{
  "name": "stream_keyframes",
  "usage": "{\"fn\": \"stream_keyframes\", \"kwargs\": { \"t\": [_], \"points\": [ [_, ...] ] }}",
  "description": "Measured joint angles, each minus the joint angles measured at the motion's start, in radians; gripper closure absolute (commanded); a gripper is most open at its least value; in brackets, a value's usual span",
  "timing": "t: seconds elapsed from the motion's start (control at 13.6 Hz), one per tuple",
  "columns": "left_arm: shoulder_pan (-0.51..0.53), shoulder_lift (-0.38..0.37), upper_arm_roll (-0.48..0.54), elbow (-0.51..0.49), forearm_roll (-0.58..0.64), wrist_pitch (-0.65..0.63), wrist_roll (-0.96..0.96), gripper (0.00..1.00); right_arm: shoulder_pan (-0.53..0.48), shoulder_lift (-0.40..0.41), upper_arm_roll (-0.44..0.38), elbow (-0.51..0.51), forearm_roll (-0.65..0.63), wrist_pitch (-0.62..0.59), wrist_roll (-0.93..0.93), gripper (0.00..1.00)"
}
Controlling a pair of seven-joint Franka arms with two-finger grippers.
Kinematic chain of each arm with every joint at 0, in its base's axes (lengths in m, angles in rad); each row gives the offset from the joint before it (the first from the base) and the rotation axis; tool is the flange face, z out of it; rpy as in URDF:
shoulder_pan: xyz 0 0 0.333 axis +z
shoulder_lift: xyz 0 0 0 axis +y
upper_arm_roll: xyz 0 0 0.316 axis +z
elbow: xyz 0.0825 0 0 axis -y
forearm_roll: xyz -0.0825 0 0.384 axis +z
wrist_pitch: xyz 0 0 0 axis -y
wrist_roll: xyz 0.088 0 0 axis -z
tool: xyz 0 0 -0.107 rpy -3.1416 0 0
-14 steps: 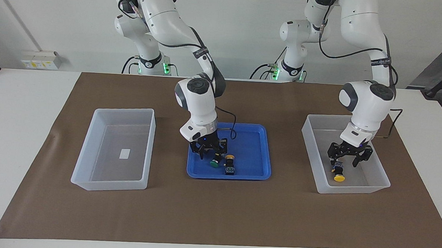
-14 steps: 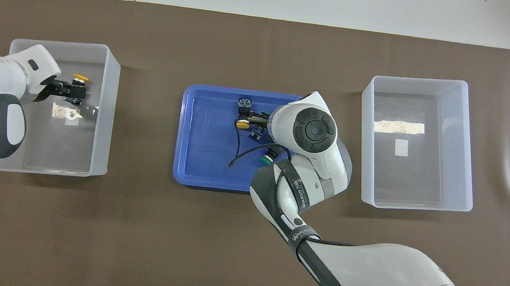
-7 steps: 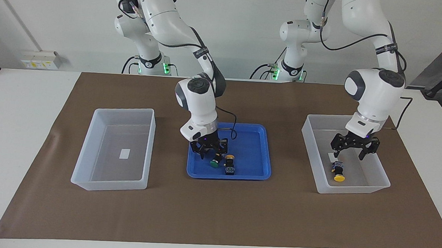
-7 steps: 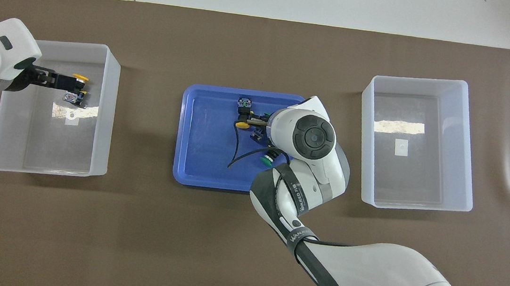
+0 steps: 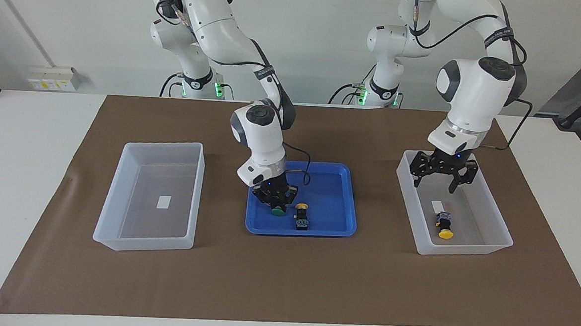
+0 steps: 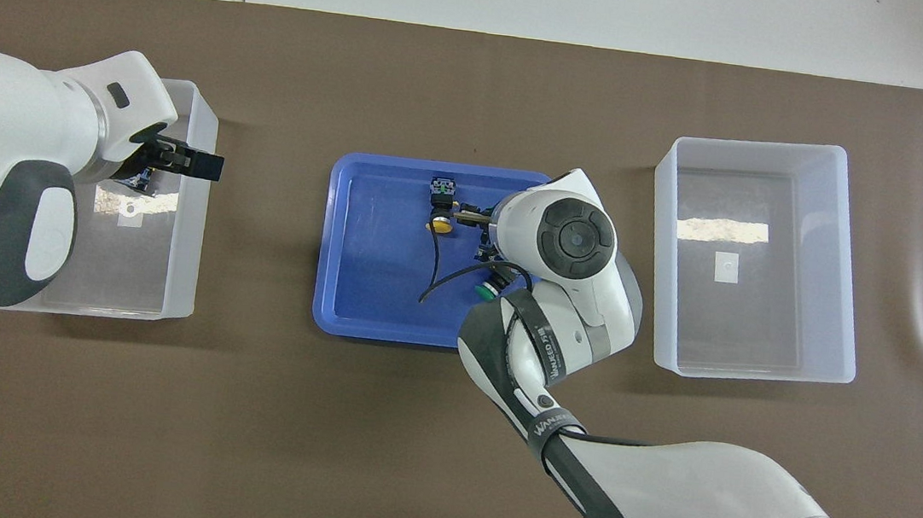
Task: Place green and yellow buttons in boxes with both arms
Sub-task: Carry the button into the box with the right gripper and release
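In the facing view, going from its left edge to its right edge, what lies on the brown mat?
Empty translucent bin → right claw, shut on a green button → yellow button lying in the blue tray → left claw, open over the second bin → yellow button in that bin.

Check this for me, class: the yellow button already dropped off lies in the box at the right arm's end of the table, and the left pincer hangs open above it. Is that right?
Not quite. The facing view shows the yellow button lying in the box at the left arm's end of the table; the box at the right arm's end holds only its label. The left pincer does hang open above it.
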Motion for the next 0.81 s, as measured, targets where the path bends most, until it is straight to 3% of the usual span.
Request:
{"fn": "stream_keyframes", "kwargs": {
  "t": [0.22, 0.44, 0.81],
  "points": [
    [-0.016, 0.009, -0.002, 0.0, 0.0, 0.019, -0.016, 0.0, -0.075, -0.084, -0.002, 0.027, 0.0, -0.075, -0.052, 1.0],
    [-0.03, 0.009, -0.002, 0.0, 0.0, 0.028, -0.016, 0.0, -0.193, -0.158, -0.007, 0.028, 0.0, -0.176, -0.224, 1.0],
    [-0.034, 0.009, -0.001, 0.0, 0.0, 0.033, -0.017, 0.0, -0.4, -0.191, -0.009, 0.011, 0.0, -0.272, -0.577, 1.0]
  ]
}}
